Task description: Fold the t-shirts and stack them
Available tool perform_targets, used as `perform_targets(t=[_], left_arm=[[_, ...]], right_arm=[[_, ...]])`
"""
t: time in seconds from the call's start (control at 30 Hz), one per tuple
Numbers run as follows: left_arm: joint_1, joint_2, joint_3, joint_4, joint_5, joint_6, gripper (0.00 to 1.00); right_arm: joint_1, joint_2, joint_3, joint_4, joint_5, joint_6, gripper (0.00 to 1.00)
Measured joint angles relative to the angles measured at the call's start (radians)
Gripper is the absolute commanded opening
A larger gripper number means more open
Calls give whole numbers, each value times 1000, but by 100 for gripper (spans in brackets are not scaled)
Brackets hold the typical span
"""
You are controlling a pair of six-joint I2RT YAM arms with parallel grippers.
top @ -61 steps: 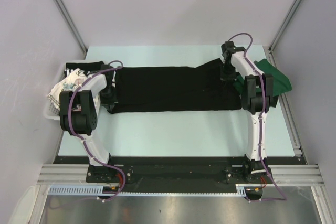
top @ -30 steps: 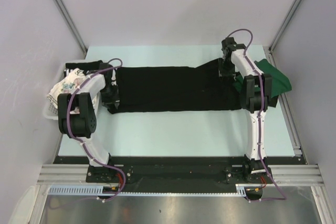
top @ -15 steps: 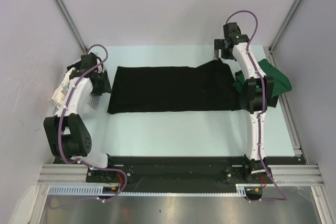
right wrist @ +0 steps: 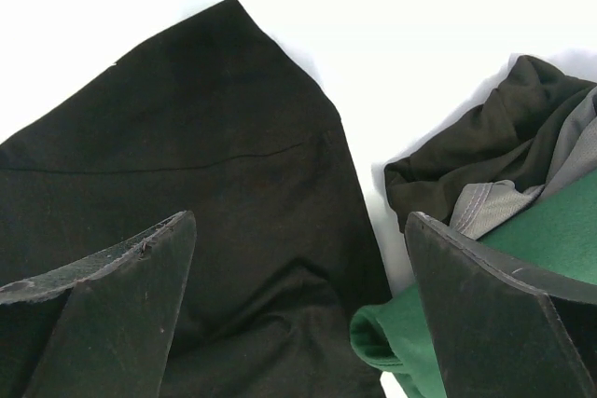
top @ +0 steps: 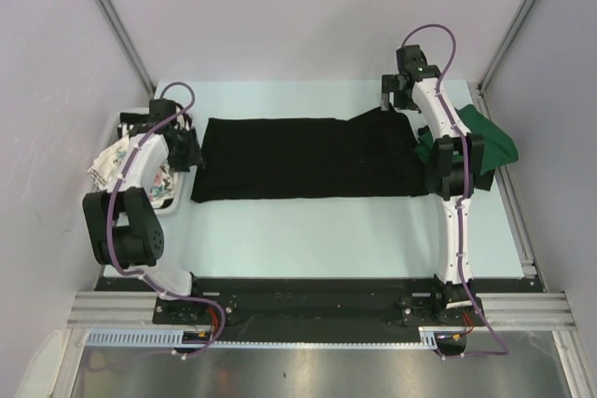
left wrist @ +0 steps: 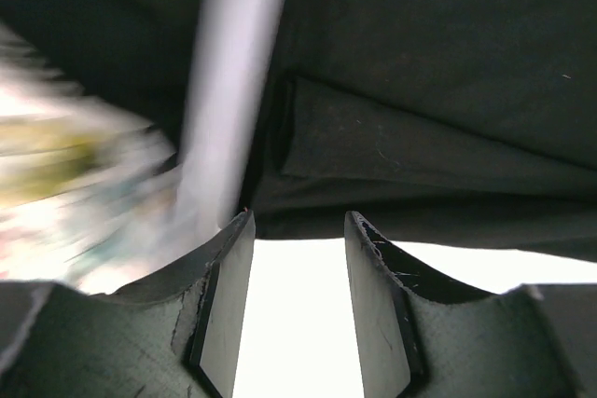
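- Stretching across the counter [top: 326, 230]: a large black t-shirt [top: 298, 157].
- Left end effector [left wrist: 298, 230]: jaws parted, empty.
- Right end effector [right wrist: 298, 221]: wide open, empty, beside the green t-shirt [right wrist: 550, 230].

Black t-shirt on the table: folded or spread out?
Partly folded: the black t-shirt lies as a long flat band, layers overlapping at its left end.

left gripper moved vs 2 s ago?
Yes: left gripper moved along the black t-shirt's left edge, from near corner toward far corner, beside the basket.

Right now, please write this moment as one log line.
left gripper: open, empty | right gripper: open, empty | black t-shirt: lies flat, unheld
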Motion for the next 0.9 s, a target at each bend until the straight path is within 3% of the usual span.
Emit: perform_targets(t=[0.57,0.9], left_arm=[[-22,139,30,34,49,-14,48],[-177,137,107,58,124,-10,48]], right_arm=[[-27,-3,-18,27,24,-18,100],[-37,92,76,131,-37,-21,100]])
